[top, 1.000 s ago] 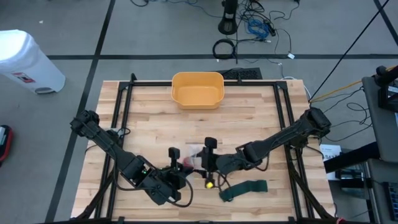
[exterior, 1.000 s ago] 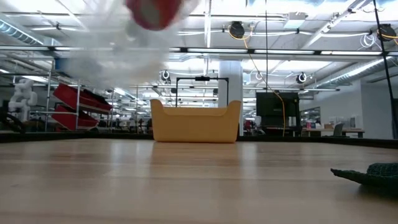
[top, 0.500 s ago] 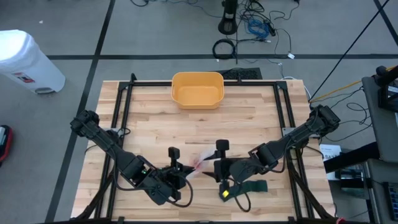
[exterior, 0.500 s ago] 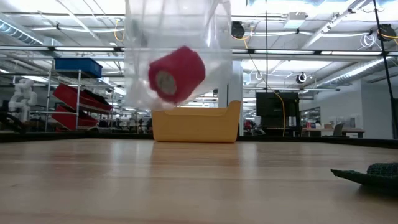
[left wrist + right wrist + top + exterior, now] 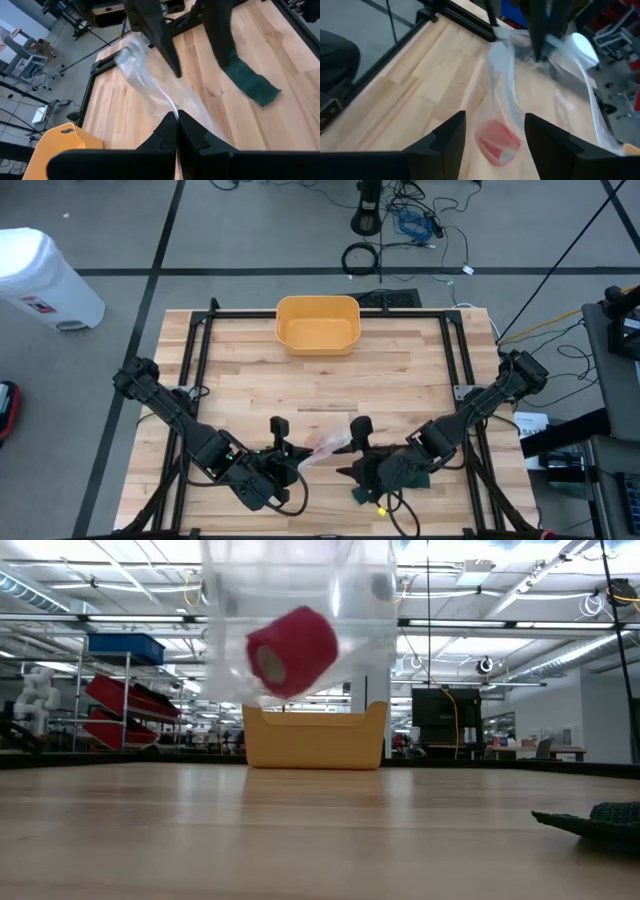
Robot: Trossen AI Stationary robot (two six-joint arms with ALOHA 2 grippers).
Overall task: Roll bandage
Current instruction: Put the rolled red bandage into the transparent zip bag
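Above table, left pincer (image 5: 176,116) pinching bag (image 5: 150,85)

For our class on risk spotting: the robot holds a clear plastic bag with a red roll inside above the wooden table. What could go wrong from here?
1. The left gripper is shut on only a thin edge of the clear plastic bag; that film might slip free.
2. The red bandage roll hangs loose in the bag above the wooden table; if it falls out, it may roll away.
3. The right gripper is open close to the bag and could snag the film.
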